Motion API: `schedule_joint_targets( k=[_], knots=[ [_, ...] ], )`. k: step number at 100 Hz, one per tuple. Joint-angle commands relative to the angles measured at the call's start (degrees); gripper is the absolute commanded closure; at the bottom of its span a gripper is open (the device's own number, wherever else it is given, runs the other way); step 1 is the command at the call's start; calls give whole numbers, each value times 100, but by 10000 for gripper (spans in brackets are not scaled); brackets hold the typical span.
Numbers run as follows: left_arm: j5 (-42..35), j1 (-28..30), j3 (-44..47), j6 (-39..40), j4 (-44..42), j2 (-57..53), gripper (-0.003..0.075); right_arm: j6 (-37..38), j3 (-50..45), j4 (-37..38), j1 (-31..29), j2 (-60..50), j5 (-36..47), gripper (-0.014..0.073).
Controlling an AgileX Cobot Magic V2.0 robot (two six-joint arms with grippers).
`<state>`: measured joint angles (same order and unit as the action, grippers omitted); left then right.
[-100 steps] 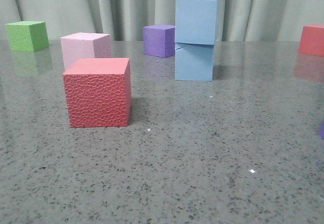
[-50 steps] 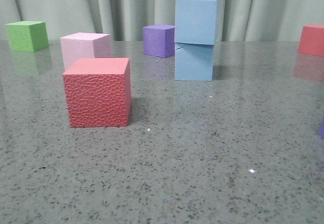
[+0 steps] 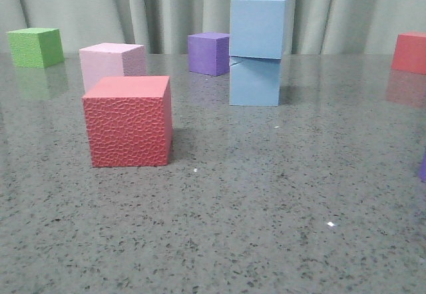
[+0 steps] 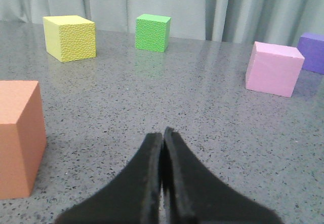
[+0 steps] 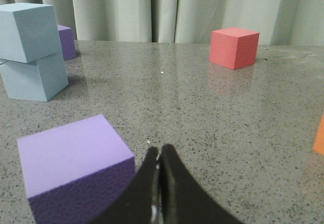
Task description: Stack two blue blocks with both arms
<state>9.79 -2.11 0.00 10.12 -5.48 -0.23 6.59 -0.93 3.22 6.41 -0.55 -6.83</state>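
Note:
Two light blue blocks stand stacked at the back middle of the table. The upper blue block sits on the lower blue block. The stack also shows in the right wrist view, upper block on lower block, turned a little. My left gripper is shut and empty, low over bare table. My right gripper is shut and empty, beside a purple cube. Neither gripper shows in the front view.
Front view: a red cube near the front left, a pink cube behind it, a green cube far left, a purple cube behind the stack, a red cube far right. Left wrist view: yellow cube, orange cube.

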Motion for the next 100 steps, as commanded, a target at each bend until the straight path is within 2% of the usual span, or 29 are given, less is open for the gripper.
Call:
schedule_joint_targets(
  k=[1,100],
  knots=[
    [-458,22,238,2,1,-178,739,-42,57,4,-11,-152,636,662],
    [-445,22,238,2,1,-178,739,-42,35,4,-269,-152,683,662]
  ],
)
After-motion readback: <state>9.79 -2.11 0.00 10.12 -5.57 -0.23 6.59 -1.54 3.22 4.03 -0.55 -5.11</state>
